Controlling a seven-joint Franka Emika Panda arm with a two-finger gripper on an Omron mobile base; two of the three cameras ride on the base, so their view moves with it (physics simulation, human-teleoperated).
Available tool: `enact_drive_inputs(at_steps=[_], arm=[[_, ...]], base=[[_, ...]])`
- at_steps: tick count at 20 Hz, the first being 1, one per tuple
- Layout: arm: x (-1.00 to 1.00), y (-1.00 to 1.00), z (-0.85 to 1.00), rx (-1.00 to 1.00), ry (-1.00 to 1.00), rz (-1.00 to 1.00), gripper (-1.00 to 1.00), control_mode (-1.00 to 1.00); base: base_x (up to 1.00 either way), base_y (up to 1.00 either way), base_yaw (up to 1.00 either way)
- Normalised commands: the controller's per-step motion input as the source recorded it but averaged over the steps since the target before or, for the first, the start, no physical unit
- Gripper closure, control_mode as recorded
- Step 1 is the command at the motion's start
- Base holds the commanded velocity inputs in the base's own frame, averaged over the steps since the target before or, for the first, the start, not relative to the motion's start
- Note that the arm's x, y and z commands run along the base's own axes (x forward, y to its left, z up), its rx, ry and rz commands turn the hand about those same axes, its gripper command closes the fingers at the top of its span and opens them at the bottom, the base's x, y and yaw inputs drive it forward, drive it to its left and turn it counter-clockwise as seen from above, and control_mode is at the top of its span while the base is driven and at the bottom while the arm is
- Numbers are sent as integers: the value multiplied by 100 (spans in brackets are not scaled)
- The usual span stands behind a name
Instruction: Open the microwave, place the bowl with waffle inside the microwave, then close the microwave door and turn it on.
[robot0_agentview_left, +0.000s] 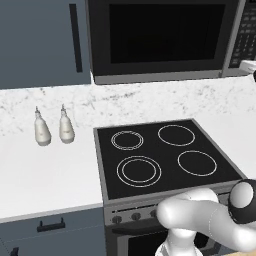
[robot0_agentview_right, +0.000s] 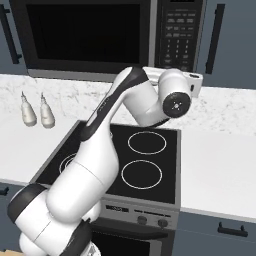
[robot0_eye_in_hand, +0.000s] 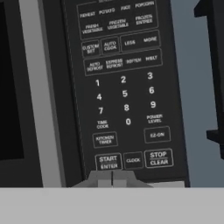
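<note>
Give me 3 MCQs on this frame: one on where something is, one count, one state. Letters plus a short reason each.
1. Where do the two small white bottles stand?
A. on the counter left of the stovetop
B. on the stovetop
C. inside the microwave

2. How many burners does the stovetop have?
A. two
B. four
C. six

3. How does the microwave door stand?
A. wide open
B. half open
C. closed

Answers:
1. A: the left base view shows both bottles on the white counter, apart from the stovetop's left edge.
2. B: four burners show on the black glass.
3. C: the dark glass panel lies flush with the front of the microwave in both base views, while the gripper, shut, sits at the keypad just below the start button.
</note>
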Motion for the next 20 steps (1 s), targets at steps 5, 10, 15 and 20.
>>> enact_drive_inputs(at_steps=[5,10,15,20], arm=[[18,7,0,-5,3,-4,100,-100],[1,2,-1,-5,2,-1,100,-100],[0,0,-2,-4,4,0,100,-100],[0,0,-26,-4,13,0,100,-100]], base=[[0,0,0],[0,0,0],[0,0,0],[0,0,0]])
